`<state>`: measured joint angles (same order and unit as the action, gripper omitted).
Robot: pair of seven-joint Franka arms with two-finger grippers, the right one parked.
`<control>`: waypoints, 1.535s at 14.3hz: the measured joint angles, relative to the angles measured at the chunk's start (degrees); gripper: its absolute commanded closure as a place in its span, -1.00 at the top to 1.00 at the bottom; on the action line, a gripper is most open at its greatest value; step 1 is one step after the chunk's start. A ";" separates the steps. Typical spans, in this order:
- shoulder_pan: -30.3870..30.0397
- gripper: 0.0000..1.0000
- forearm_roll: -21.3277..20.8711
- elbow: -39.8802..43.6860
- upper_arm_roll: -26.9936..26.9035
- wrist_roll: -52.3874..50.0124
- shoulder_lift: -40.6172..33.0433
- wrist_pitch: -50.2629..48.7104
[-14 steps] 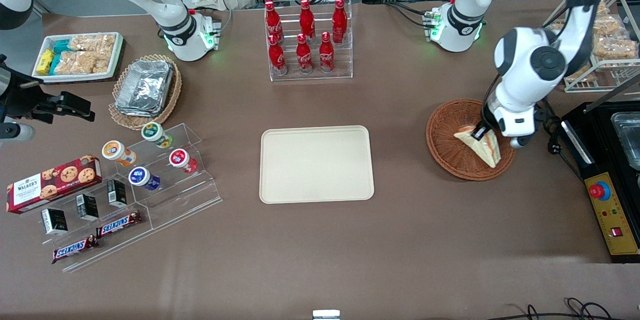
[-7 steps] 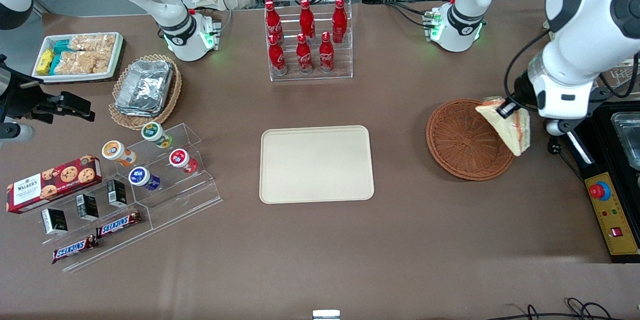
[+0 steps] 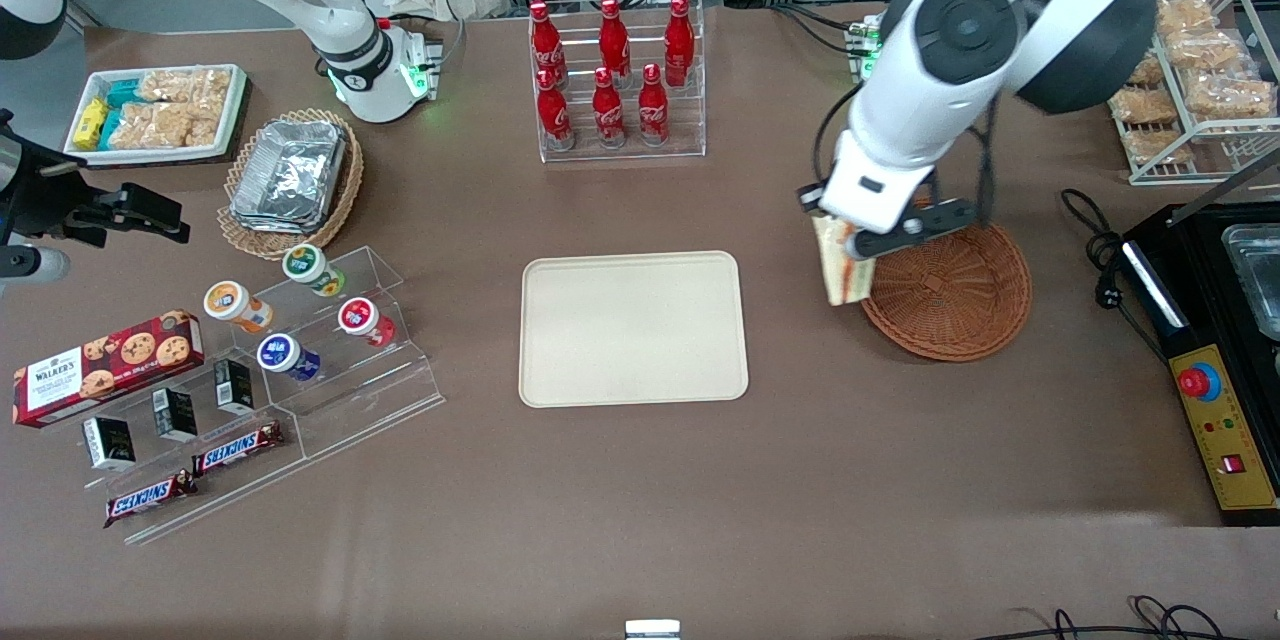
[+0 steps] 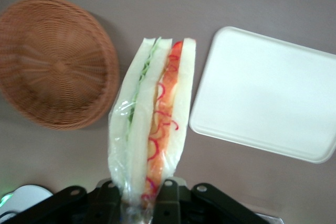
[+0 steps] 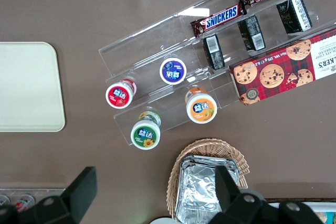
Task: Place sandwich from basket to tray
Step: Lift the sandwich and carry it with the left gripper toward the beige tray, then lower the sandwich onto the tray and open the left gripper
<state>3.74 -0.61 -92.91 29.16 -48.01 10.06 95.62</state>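
Right of centre in the front view, just above the basket's rim, your gripper (image 3: 838,238) hangs over the worktop (image 3: 640,480) with its fingers clamped on the sandwich (image 3: 838,270). The wrist view shows why the hold works: both fingers pinch one narrow end of the wrapped wedge (image 4: 152,129), so the rest of it juts out freely, cut edge toward the camera and the red, orange and green layers in plain sight. Gripping by the end keeps the fingers clear of whatever surface the sandwich will land on, though I judge the clear wrapper could slip if you swing too fast.

Moving outward, the basket (image 3: 960,305) sits empty at the right of the front view, and the sandwich now overlaps only its edge toward the tray. So the lift is done and you are in the carry. The tray (image 3: 632,328) lies bare at the frame's centre, near the sandwich but with a strip of brown worktop between them; in the wrist view the tray (image 4: 262,98) and the basket (image 4: 52,61) flank the wedge on either side.

Higher in the frame, the rack of red bottles (image 3: 610,80) stands well apart from your path, so a straight, low traverse to the tray looks safe.
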 measured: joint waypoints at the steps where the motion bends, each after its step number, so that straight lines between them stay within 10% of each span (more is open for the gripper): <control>1: 1.00 -1.00 -0.32 0.00 0.36 0.00 2.20 3.01; 11: 9.67 -1.00 -17.27 0.55 0.45 -10.96 28.73 25.99; 12: 9.88 -0.86 -17.82 0.63 0.48 -11.00 29.63 26.60; 13: 10.30 0.37 -18.07 0.76 0.48 -11.00 30.27 26.80; 14: 10.75 0.99 -18.21 0.89 0.48 -11.01 30.61 26.86; 22: 11.50 1.00 -19.05 3.66 0.43 -13.48 29.33 26.22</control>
<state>15.23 -19.66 -89.25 29.59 -61.49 39.39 121.84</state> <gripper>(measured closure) 0.167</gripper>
